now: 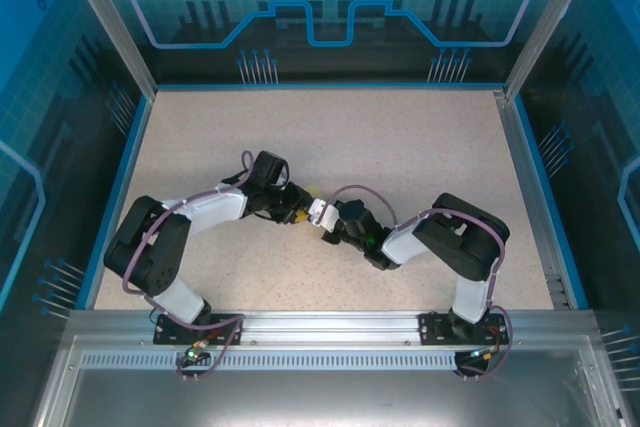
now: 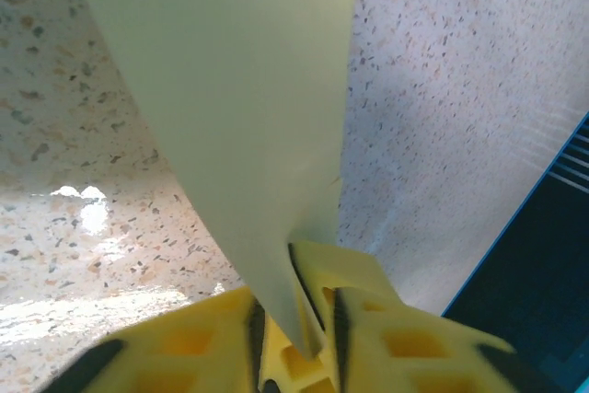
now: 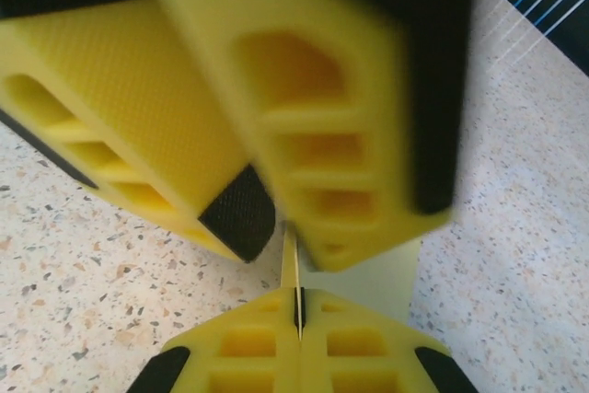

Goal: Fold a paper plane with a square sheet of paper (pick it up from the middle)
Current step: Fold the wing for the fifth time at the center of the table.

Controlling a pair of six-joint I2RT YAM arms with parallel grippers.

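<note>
paper sheet (image 2: 239, 89) clamped in right jaws (left jaws around it)

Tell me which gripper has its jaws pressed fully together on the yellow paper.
The right gripper: its jaws meet flush, pinching the pale-yellow paper edge-on. The left gripper has its jaws slightly parted, with a gap beside the paper.

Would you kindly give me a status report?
Right gripper shut on edge of pale-yellow paper sheet. Left gripper slightly open around it. Grippers tip to tip over speckled table.
</note>
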